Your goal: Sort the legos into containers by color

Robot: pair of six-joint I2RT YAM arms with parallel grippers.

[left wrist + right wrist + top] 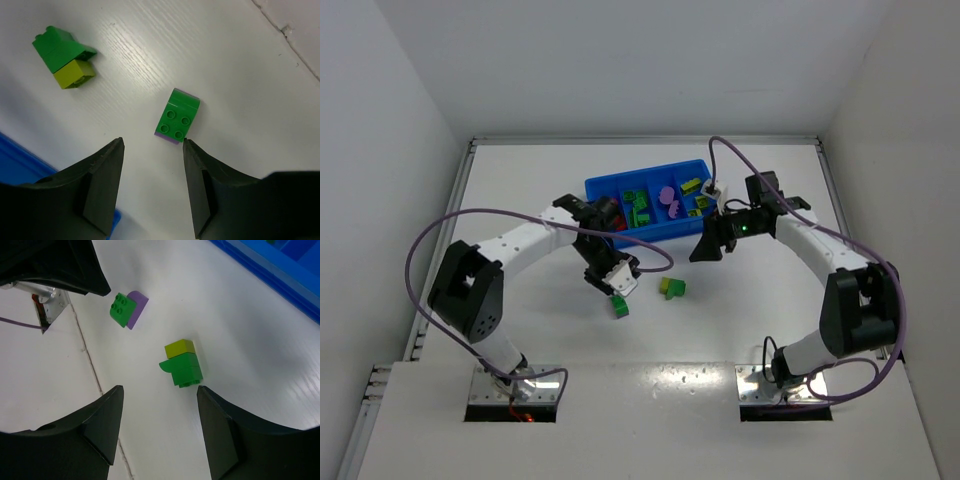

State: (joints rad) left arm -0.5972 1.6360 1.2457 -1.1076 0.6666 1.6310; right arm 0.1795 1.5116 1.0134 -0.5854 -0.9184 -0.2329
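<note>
Two lego stacks lie on the white table in front of the blue tray (pixel 603 187). A green-on-purple stack (pixel 619 306) shows in the left wrist view (pixel 177 116) and in the right wrist view (pixel 128 309). A green-and-yellow stack (pixel 672 288) shows in the left wrist view (pixel 65 56) and in the right wrist view (pixel 182 363). My left gripper (pixel 617 281) is open and empty, just above the green-purple stack (pixel 152 145). My right gripper (pixel 708 249) is open and empty, right of the green-yellow stack (pixel 160 395). The tray compartments hold sorted green, purple, yellow and red bricks.
The tray's blue front wall shows at the top right of the right wrist view (pixel 280 277) and its corner at the lower left of the left wrist view (pixel 20 160). White walls enclose the table. A table seam (pixel 95 375) runs near the front edge.
</note>
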